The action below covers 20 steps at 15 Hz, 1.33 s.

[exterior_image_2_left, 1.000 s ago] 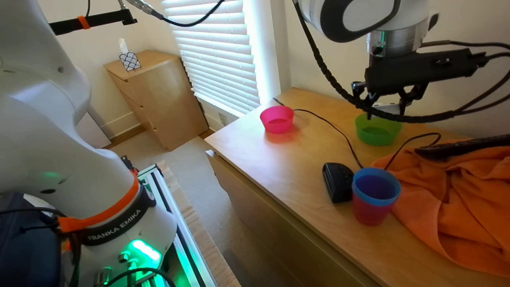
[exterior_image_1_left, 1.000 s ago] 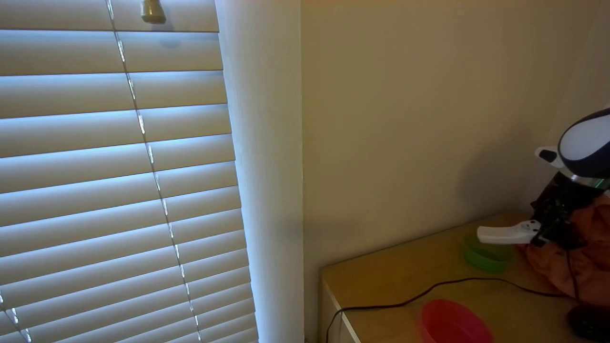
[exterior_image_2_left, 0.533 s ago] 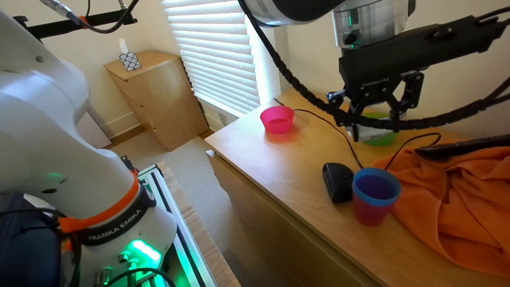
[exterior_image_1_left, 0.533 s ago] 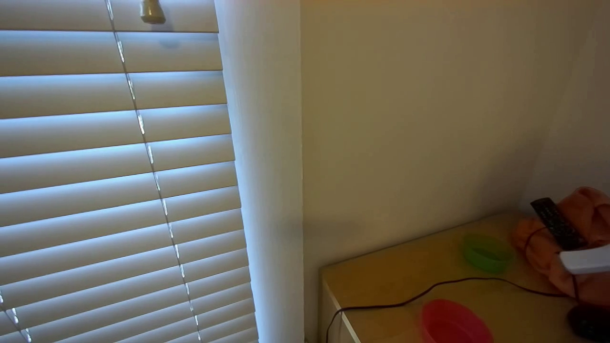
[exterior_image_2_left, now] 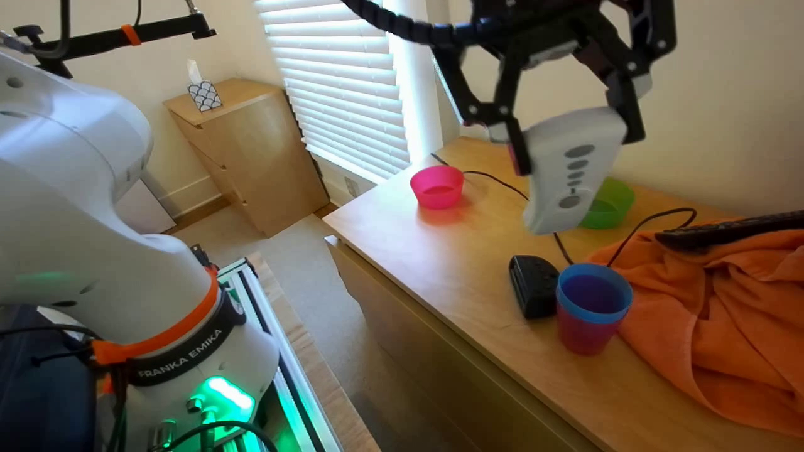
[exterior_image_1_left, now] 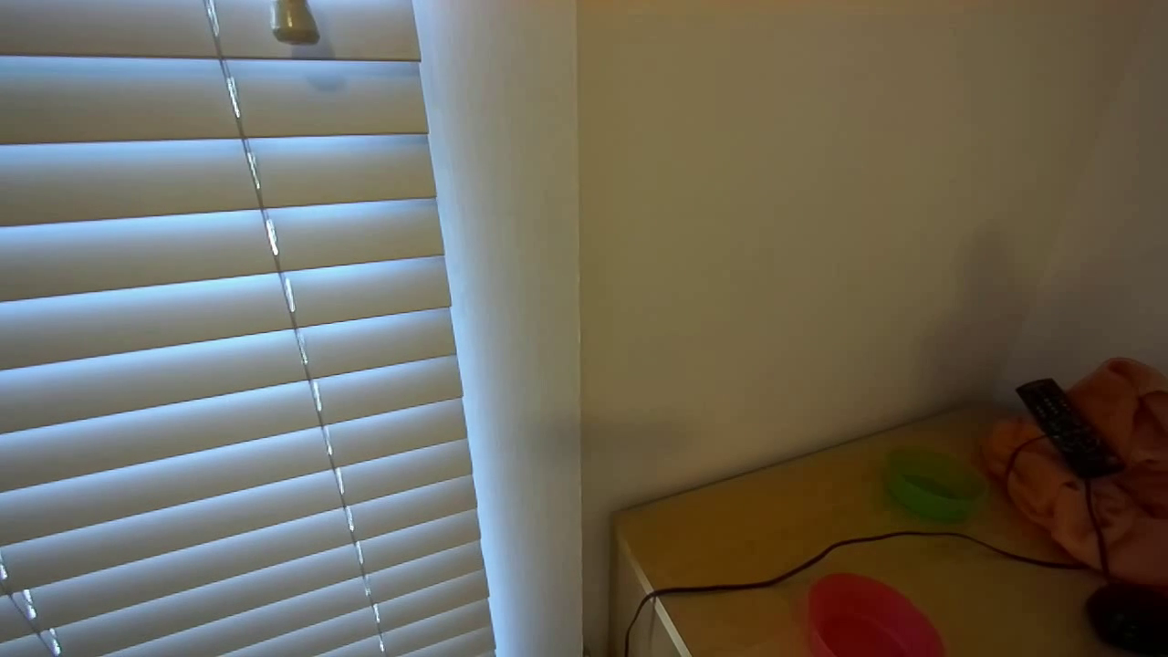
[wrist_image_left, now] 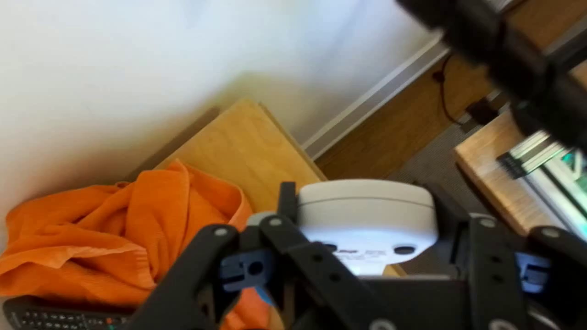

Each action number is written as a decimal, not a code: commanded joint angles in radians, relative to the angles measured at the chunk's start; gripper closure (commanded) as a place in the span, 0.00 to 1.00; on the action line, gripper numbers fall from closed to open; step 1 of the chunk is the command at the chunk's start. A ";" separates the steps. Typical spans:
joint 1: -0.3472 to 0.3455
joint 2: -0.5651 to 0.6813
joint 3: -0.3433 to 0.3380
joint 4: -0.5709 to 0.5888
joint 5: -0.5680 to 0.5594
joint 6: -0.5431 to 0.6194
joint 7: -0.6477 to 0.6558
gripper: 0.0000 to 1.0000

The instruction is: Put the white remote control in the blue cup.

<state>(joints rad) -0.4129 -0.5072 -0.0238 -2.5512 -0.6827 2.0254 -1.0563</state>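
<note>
The white remote control (exterior_image_2_left: 573,169) has grey buttons and is pinched by its edges between the two black fingers of my gripper (exterior_image_2_left: 578,147). It hangs steeply, tilted, in the air above the dresser top. The wrist view shows its end and back (wrist_image_left: 367,211) between the fingers (wrist_image_left: 366,206). The blue cup (exterior_image_2_left: 593,289) has a blue rim over a pink-red lower part, perhaps one cup nested in another. It stands upright, apart from and below the remote in an exterior view. Only a blue sliver (wrist_image_left: 263,295), perhaps its rim, shows in the wrist view.
A black device (exterior_image_2_left: 532,287) stands beside the cup. An orange cloth (exterior_image_2_left: 722,314) lies on its other side, bearing a dark remote (exterior_image_2_left: 741,230). A green bowl (exterior_image_2_left: 609,202), a pink bowl (exterior_image_2_left: 438,188) and a thin black cable (exterior_image_2_left: 500,182) are farther back.
My gripper, still holding the white remote, has moved away from above the green bowl and grown larger in an exterior view. The remote now hangs steeply. My gripper has left the other picture rightward.
</note>
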 commanded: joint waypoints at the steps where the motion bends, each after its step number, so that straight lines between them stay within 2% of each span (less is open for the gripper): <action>1: 0.135 -0.037 0.033 -0.044 -0.143 -0.176 0.132 0.57; 2: 0.174 -0.051 -0.056 -0.009 -0.091 -0.168 0.062 0.57; 3: 0.203 -0.055 -0.056 -0.015 -0.101 -0.185 0.085 0.32; 4: 0.220 -0.054 -0.065 -0.014 -0.098 -0.184 0.086 0.32; 5: 0.225 -0.052 -0.076 -0.011 -0.096 -0.182 0.084 0.57; 6: 0.215 0.002 -0.070 0.007 -0.143 -0.182 0.124 0.57; 9: 0.254 0.081 -0.110 0.012 -0.229 -0.070 0.125 0.57; 13: 0.278 0.208 -0.132 0.058 -0.270 0.036 0.124 0.57; 20: 0.258 0.390 -0.158 0.148 -0.297 0.018 0.103 0.57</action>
<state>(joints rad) -0.1570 -0.1887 -0.1677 -2.4453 -0.9583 2.0465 -0.9465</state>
